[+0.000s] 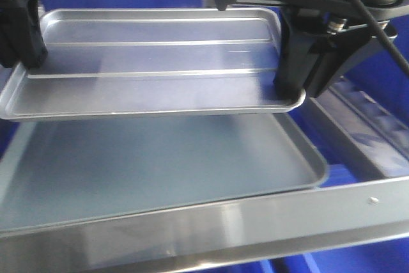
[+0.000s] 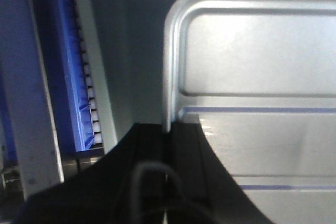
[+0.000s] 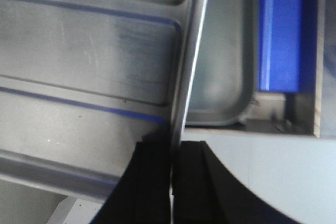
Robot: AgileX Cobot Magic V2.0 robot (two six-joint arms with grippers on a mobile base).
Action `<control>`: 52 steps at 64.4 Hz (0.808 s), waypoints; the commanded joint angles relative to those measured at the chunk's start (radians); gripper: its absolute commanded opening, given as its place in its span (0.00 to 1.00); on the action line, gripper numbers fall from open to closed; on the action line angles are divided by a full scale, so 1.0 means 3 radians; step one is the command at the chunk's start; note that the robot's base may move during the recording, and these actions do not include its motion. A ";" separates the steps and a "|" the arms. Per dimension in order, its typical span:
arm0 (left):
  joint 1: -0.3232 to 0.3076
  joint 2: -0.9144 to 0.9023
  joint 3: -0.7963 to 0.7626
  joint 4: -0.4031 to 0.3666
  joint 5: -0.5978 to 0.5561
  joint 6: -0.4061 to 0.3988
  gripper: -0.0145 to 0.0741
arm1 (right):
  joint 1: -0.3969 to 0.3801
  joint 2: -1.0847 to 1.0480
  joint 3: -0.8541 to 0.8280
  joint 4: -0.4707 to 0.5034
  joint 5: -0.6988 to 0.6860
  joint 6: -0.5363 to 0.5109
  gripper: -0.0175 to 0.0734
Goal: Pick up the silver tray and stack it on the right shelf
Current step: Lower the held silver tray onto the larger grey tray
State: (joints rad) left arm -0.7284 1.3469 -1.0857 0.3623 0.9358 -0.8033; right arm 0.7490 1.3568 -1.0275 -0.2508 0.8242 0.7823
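Observation:
The silver tray (image 1: 153,62), shiny with two long ribs, hangs level between my grippers, just above a larger dull grey tray (image 1: 160,164). My left gripper (image 1: 22,49) is shut on the silver tray's left rim, and my right gripper (image 1: 291,78) is shut on its right rim. In the left wrist view the black jaws of the gripper (image 2: 168,129) pinch the rim of the tray (image 2: 252,66). In the right wrist view the gripper (image 3: 176,148) clamps the rim of the tray (image 3: 89,51). The grey tray lies on the right shelf, behind its steel front bar (image 1: 223,222).
A blue-framed track of white rollers (image 2: 86,93) runs left of the tray. A blue track (image 3: 281,30) and the grey tray's corner (image 3: 220,77) lie to the right. A steel side rail (image 1: 348,135) runs along the shelf's right side.

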 commanded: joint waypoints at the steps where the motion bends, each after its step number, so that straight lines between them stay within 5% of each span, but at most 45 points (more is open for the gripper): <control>1: -0.0023 -0.0099 -0.0119 0.0143 -0.0070 0.0001 0.06 | 0.0004 -0.0114 -0.0106 -0.0113 -0.0087 -0.0059 0.26; 52: -0.0023 -0.0099 -0.0119 0.0143 -0.0070 0.0001 0.06 | 0.0004 -0.0114 -0.0106 -0.0113 -0.0087 -0.0059 0.26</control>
State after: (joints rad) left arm -0.7284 1.3469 -1.0857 0.3630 0.9372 -0.8033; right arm 0.7490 1.3568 -1.0275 -0.2494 0.8272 0.7823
